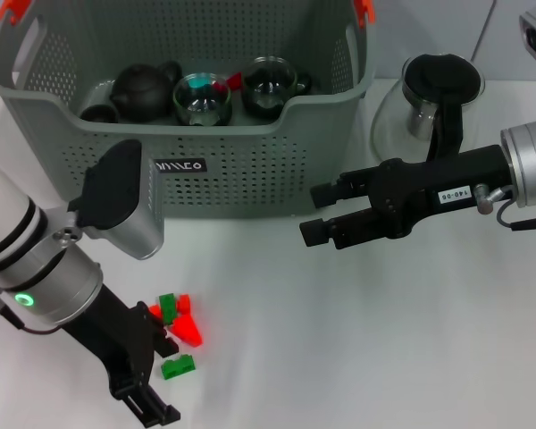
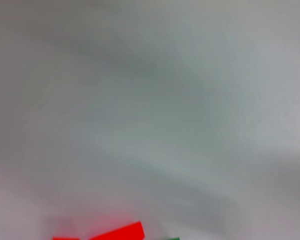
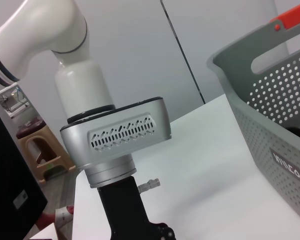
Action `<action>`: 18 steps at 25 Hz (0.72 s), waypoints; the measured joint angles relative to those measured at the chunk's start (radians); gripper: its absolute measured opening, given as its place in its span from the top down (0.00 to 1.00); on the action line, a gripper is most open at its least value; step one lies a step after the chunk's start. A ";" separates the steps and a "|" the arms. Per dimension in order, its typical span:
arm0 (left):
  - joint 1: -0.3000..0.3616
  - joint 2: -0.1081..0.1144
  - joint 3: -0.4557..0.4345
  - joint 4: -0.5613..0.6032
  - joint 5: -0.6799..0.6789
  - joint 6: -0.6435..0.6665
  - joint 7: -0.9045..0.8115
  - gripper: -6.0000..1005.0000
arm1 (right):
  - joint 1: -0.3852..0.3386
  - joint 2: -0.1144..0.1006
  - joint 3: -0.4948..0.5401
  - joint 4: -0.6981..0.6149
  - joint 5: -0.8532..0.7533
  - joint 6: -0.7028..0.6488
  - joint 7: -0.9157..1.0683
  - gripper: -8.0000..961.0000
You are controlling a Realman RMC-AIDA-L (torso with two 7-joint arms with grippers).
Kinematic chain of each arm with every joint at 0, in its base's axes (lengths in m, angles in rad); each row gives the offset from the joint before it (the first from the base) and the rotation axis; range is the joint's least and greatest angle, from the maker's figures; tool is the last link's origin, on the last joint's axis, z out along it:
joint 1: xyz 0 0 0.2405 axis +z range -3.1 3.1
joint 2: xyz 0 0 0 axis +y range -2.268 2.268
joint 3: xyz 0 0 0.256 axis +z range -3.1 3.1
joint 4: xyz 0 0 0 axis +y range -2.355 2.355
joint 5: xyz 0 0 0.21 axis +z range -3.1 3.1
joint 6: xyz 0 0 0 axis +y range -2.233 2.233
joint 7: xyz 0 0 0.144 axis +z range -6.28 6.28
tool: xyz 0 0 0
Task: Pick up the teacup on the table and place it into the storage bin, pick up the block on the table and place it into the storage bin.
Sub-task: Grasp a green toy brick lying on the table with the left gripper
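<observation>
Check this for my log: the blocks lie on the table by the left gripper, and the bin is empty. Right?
Not quite. The blocks do lie on the table by the left gripper, but the bin is not empty: the head view shows a dark teapot and glass cups inside.

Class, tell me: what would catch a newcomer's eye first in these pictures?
The big grey-green storage bin at the table's far side, holding a dark teapot and glass teacups. Then the bright red and green blocks near the front, beside the left gripper.
</observation>
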 joint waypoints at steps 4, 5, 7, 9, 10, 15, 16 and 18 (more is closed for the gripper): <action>-0.010 -0.002 0.001 0.007 0.000 -0.008 -0.004 0.09 | 0.000 -0.002 0.001 0.000 0.000 0.001 0.000 0.14; -0.012 -0.002 0.001 0.010 0.000 -0.009 -0.004 0.09 | 0.000 -0.003 0.001 0.000 0.000 0.001 0.000 0.14; -0.014 -0.002 0.002 0.012 0.000 -0.010 -0.003 0.09 | 0.000 -0.003 0.005 0.000 0.000 0.002 -0.001 0.14; -0.017 -0.002 0.002 0.013 0.000 -0.011 -0.002 0.09 | 0.000 -0.003 0.009 0.000 0.000 0.002 -0.002 0.14; -0.018 -0.002 0.002 0.016 0.000 -0.012 -0.002 0.09 | -0.001 -0.003 0.010 0.000 0.000 0.003 -0.003 0.14; -0.023 -0.002 0.004 0.033 0.000 -0.020 0.002 0.09 | -0.001 -0.003 0.011 0.000 0.000 0.003 -0.005 0.14; -0.023 -0.002 0.008 0.034 -0.001 -0.021 0.002 0.09 | -0.001 -0.003 0.012 0.000 0.000 0.003 -0.006 0.14; -0.023 -0.001 0.012 0.034 -0.001 -0.021 0.002 0.09 | -0.001 -0.003 0.012 0.000 0.000 0.004 -0.006 0.14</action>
